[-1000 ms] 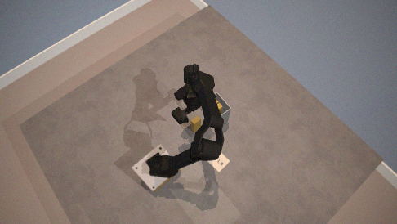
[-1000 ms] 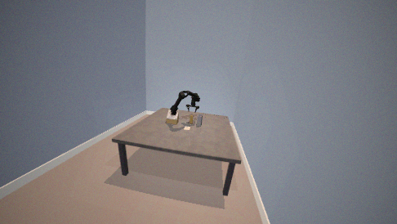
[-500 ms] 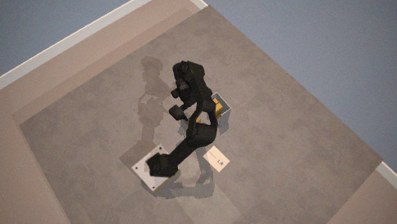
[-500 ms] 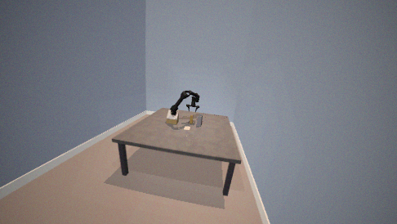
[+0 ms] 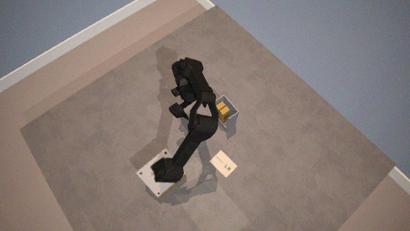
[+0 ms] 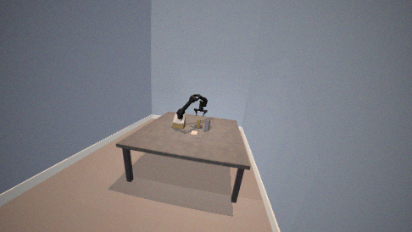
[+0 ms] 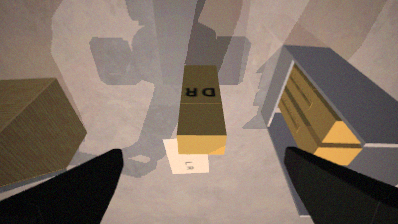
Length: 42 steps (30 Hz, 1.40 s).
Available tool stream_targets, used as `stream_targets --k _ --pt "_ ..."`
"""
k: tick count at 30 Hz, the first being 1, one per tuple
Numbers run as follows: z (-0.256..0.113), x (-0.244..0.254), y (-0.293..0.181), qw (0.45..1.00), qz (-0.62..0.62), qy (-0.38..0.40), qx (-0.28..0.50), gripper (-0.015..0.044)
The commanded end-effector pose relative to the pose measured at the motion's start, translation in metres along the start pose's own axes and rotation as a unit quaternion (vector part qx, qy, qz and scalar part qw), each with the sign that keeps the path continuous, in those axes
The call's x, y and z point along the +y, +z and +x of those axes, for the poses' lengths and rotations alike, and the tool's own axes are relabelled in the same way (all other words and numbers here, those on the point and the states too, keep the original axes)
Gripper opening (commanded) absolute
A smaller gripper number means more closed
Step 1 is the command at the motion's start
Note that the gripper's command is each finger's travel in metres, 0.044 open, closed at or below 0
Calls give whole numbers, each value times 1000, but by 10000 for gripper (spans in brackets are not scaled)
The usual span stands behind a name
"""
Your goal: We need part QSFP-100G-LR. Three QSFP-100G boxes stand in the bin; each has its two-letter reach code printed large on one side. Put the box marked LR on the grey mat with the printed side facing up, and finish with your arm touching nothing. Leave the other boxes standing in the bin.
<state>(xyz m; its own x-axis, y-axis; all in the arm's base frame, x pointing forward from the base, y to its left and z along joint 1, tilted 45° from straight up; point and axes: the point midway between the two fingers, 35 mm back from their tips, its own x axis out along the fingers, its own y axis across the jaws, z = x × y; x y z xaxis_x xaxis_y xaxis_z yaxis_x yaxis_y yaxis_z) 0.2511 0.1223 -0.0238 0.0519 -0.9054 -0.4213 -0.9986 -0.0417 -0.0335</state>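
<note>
My gripper (image 5: pixel 176 101) (image 6: pixel 200 113) (image 7: pixel 204 155) is open and empty, above the table. One yellow-brown box (image 6: pixel 198 124) (image 7: pixel 201 117) stands upright outside the bin. Its side facing the wrist camera carries large letters that look like DR, upside down in that view. The arm hides it in the top view. Two similar boxes (image 5: pixel 223 111) (image 7: pixel 320 125) stand side by side in the grey bin (image 5: pixel 232 105) (image 6: pixel 207 125) (image 7: pixel 345 85); no code is readable on them. The grey mat cannot be told apart from the shadows around the lone box.
A cream card (image 5: pixel 223 163) (image 6: pixel 193 132) (image 7: pixel 189 165) marked LR lies on the table, partly behind the lone box in the wrist view. The arm's base block (image 5: pixel 153 182) (image 6: pixel 178 125) (image 7: pixel 35 120) stands on the other side from the bin.
</note>
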Motion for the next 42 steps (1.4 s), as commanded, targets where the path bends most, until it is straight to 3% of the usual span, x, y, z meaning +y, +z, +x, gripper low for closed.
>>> stream_targets --k 1,42 --pt "0 1 8 1000 4 3 -1 440" --pt "56 -5 2 1000 3 3 -1 440"
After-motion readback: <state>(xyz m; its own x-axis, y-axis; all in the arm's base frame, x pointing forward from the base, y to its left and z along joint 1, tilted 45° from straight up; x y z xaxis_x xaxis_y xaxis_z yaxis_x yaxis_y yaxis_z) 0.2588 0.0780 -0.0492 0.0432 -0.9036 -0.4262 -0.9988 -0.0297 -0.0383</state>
